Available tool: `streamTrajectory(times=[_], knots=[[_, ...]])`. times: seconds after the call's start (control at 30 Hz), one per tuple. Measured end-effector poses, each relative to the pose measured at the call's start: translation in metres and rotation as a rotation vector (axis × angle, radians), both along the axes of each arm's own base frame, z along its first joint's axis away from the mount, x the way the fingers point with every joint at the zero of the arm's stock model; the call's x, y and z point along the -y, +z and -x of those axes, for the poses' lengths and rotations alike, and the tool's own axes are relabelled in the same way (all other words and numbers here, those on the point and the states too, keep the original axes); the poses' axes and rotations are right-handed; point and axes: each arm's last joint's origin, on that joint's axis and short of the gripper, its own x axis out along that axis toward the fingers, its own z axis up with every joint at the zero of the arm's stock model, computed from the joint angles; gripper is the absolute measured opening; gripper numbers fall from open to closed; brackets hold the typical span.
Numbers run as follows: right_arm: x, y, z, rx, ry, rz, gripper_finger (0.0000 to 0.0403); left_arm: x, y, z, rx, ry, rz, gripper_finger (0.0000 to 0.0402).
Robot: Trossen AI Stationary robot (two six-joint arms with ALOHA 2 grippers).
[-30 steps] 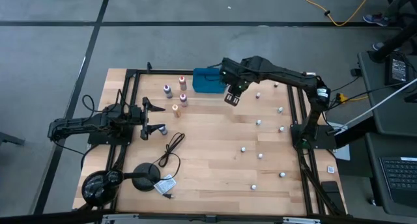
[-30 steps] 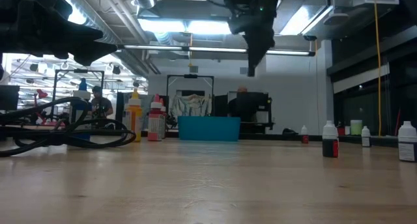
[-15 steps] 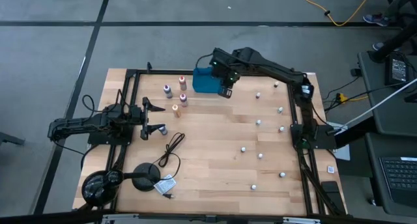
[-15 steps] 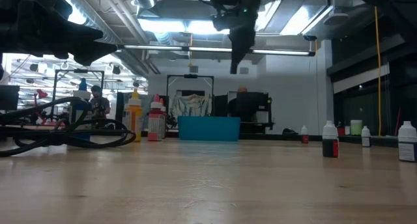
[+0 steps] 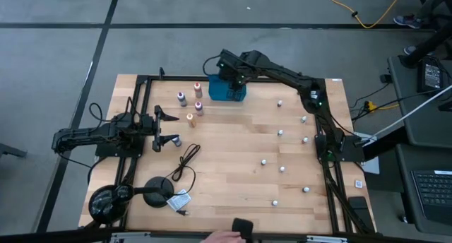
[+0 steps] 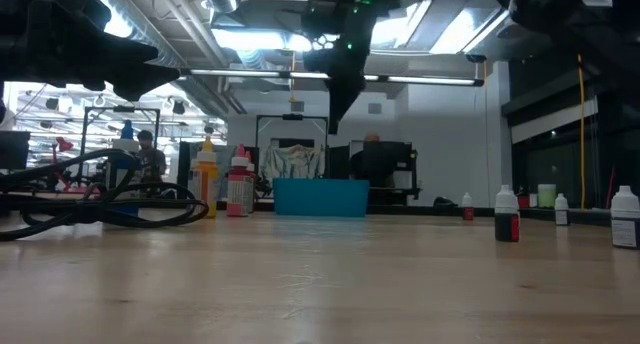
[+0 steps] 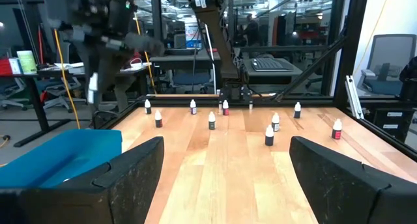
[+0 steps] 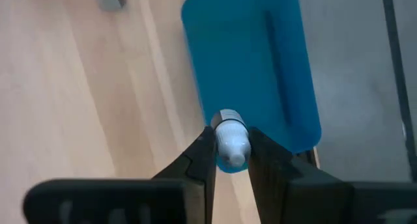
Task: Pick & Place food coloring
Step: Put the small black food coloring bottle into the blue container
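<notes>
One bottle (image 8: 230, 140) in right end effector (image 8: 229, 160); roughly fourteen loose bottles (image 5: 281, 133).

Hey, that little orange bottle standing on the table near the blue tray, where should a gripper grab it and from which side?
Likely by its body just below the cap, coming straight down from above. The orange bottle stands upright, cap up, clear of the neighbouring bottles, so fingers can close on opposite sides. The open left gripper is nearest.

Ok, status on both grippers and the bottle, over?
Right gripper shut on food coloring bottle, above teal tray. Left gripper open, parked. Path clear.
</notes>
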Motion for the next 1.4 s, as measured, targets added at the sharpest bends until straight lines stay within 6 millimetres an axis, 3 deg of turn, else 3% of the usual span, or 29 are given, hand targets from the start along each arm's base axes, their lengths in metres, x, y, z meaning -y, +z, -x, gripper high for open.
streamTrajectory(times=[0.37, 0.93, 1.4], knots=[[0.026, -0.032, -0.006, -0.048, -0.046, 0.001, 0.0075, 0.000, 0.000, 0.000, 0.000, -0.001, 0.000, 0.0329], [0.033, -0.081, -0.035, -0.038, 0.117, 0.005, 0.0075, 0.000, 0.000, 0.000, 0.000, -0.001, 0.000, 0.0328], [0.045, -0.092, -0.016, -0.164, 0.040, -0.083, 0.0075, 0.000, 0.000, 0.000, 0.000, 0.000, 0.000, 0.0328]])
